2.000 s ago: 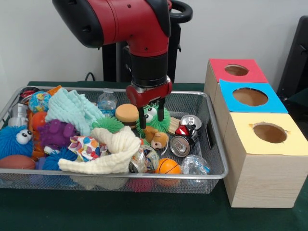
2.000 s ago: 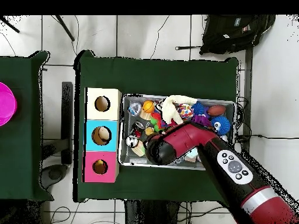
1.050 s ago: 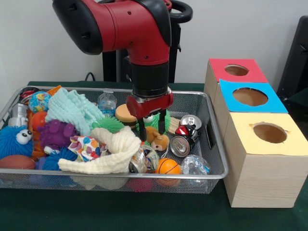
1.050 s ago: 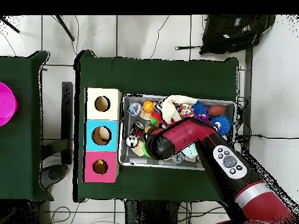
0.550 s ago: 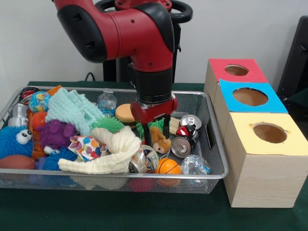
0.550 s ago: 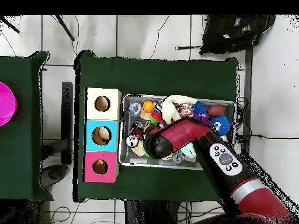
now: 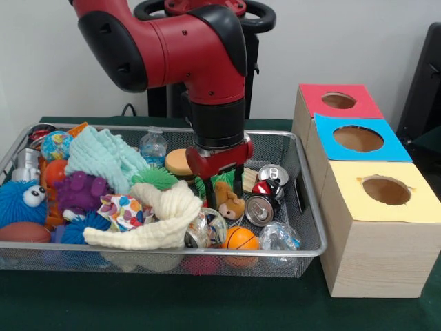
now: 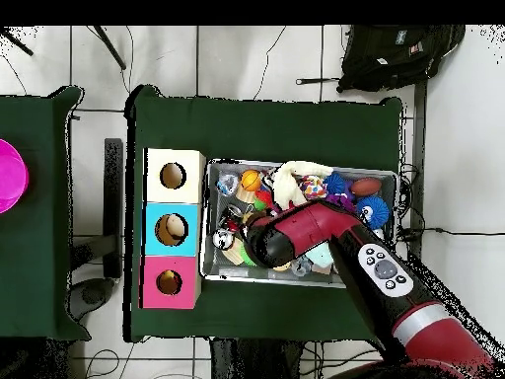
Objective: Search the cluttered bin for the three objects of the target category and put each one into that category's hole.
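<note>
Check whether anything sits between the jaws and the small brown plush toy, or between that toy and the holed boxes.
Nothing visible separates them: the gripper straddles the brown plush toy, jaws open on either side. Toward the boxes, crushed cans lie beside the toy and the wire bin's end wall stands before them.

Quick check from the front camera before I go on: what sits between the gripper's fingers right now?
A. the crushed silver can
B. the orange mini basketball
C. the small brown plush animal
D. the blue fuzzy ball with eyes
C: in the front view the gripper has one finger on each side of the small brown plush animal, while the basketball, the can and the blue fuzzy ball lie apart from it.
</note>
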